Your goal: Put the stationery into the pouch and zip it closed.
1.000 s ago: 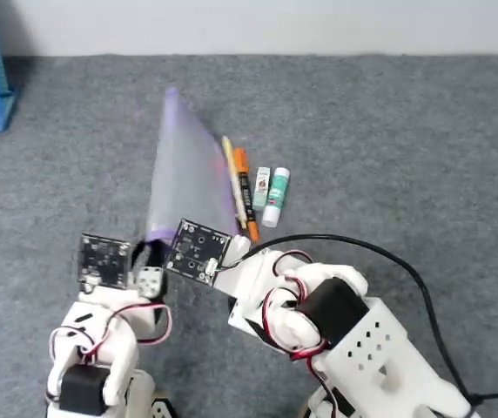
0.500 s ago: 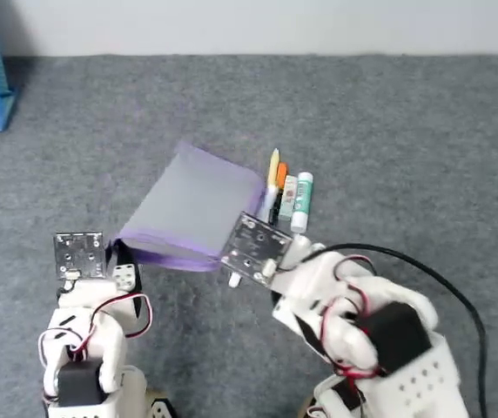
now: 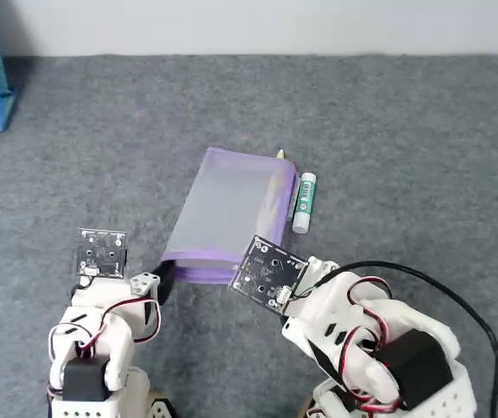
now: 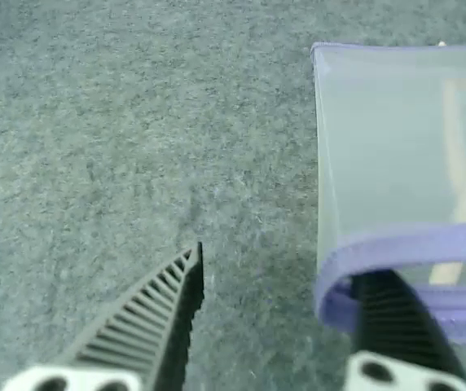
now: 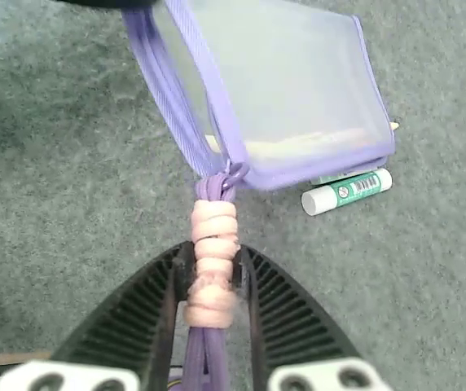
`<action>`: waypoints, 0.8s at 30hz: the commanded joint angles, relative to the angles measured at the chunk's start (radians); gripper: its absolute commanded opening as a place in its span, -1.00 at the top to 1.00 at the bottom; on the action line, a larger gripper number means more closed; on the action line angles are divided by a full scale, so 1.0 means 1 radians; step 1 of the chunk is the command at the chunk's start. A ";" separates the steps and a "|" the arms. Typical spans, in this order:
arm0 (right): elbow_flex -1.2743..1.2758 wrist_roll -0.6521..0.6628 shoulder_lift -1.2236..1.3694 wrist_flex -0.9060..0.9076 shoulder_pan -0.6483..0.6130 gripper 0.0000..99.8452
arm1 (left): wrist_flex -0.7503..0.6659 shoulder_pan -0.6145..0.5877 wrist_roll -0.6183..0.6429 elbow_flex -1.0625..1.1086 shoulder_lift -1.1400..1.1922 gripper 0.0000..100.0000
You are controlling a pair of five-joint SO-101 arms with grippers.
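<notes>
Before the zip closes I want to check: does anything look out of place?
Yes. The glue stick lies on the carpet beside the pouch, not inside it, while the right gripper grips the zipper pull.

A fixed camera looks down over the table [image 3: 406, 131], while both wrist cameras sit close, sharing the pouch [image 3: 232, 209]

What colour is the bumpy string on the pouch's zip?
The string is pale pink; the right wrist view shows it best.
</notes>
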 commanded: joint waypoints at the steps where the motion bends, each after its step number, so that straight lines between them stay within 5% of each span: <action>1: -0.008 -0.009 -0.008 0.018 -0.012 0.98 | -0.041 0.009 0.025 -0.005 -0.012 0.37; 11: -0.015 -0.015 -0.010 0.041 -0.013 0.98 | -0.244 0.140 -0.012 0.142 -0.011 0.58; 19: -0.015 -0.014 -0.119 0.044 -0.013 0.98 | -0.256 0.048 -0.086 0.143 -0.009 0.70; 24: -0.015 -0.018 -0.131 0.038 -0.007 0.98 | -0.255 0.040 -0.100 0.137 -0.009 0.96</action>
